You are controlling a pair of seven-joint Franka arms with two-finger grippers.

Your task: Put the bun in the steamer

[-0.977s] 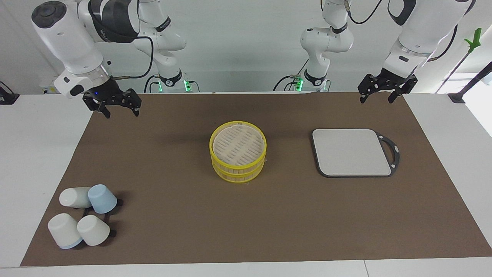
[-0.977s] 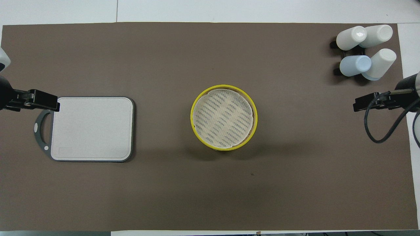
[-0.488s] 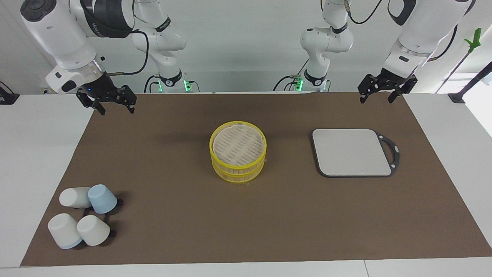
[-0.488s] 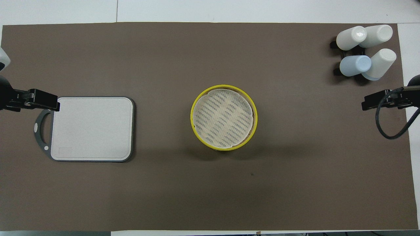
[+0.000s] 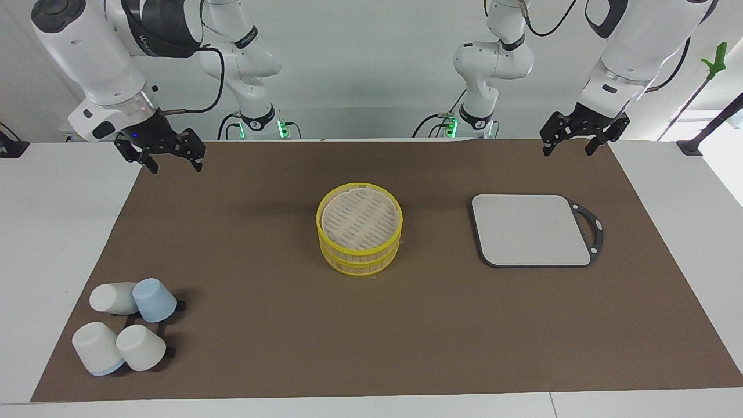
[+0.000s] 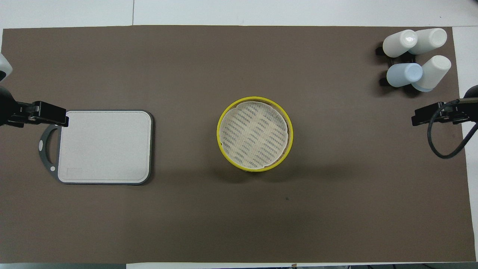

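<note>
Read the dial with the steamer [image 5: 360, 261] [image 6: 220, 144] at its centre, 12 o'clock pointing away from the robots and 9 o'clock toward the left arm's end of the table [image 5: 46, 232]. Start with the hands. The left hand [image 5: 570, 150] hangs in the air over the left arm's end of the brown mat [image 5: 261, 325] at about 9 o'clock, its fingers spread apart and grasping nothing. The right hand [image 5: 174, 167] hangs over the opposite end of the mat at about 3 o'clock, its fingers likewise spread and empty. Both arms wait, and neither hand touches any object. Next, locate the steamer in the middle of the mat: two yellow-rimmed tiers stand stacked and upright, and a pale slatted surface closes the top. You cannot tell what lies beneath it, and you cannot tell where the bun is. At 9 o'clock, well apart from the steamer and level with it, the grey board [image 5: 531, 229] [image 6: 104, 145] lies flat, with its dark loop handle turned toward the end of the table. Farthest from the robots, at about 2 o'clock, four cups [image 5: 125, 328] [image 6: 416, 58] are grouped near the corner of the mat, three white and one blue, over a small black rack.
</note>
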